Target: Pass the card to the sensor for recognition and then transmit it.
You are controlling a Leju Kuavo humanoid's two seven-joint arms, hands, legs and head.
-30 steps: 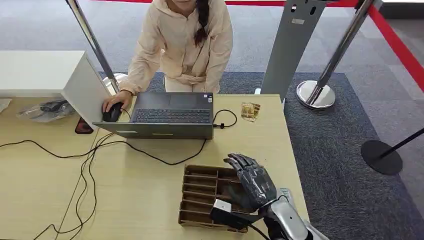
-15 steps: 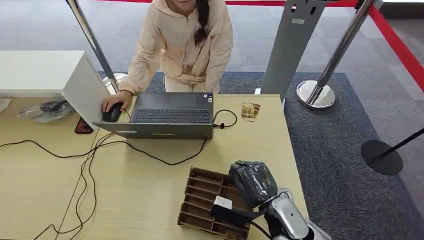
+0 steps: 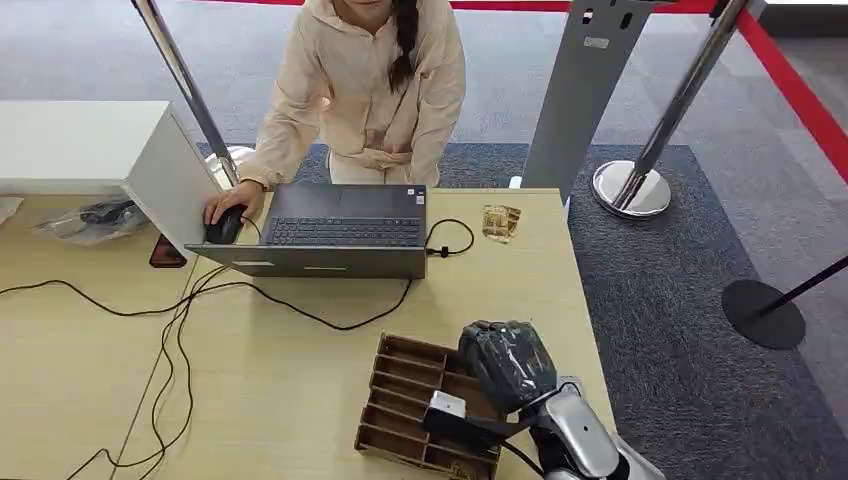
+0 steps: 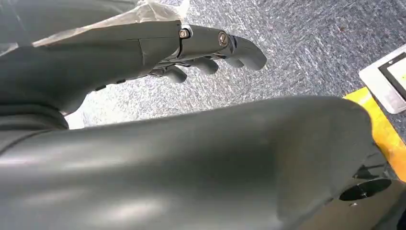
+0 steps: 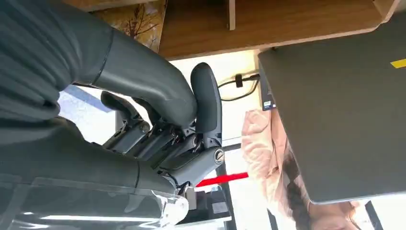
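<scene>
Left hand (image 4: 201, 45) hanging over carpet, fingers loosely apart, holding nothing.

Laptop (image 3: 340, 230) mid-table, person (image 3: 370, 90) working the mouse. Cardboard tray (image 3: 400, 400) lying at its 5 o'clock.

Right hand (image 3: 505, 365) hunching over tray's right end, fingers curled down. I am not able to tell if anything is pinched.

Risk, as I am judging it: curled fingers catching a divider and dragging the tray, or lifting with no card.

Right wrist view giving me what head view is hiding: patterned card (image 5: 136, 21) lying in a compartment just beside thumb.

Light wooden table (image 3: 300, 370), open laptop (image 3: 340, 230), black cables (image 3: 170, 320), brown slotted organiser (image 3: 405, 400), small packet (image 3: 500, 221)
</scene>
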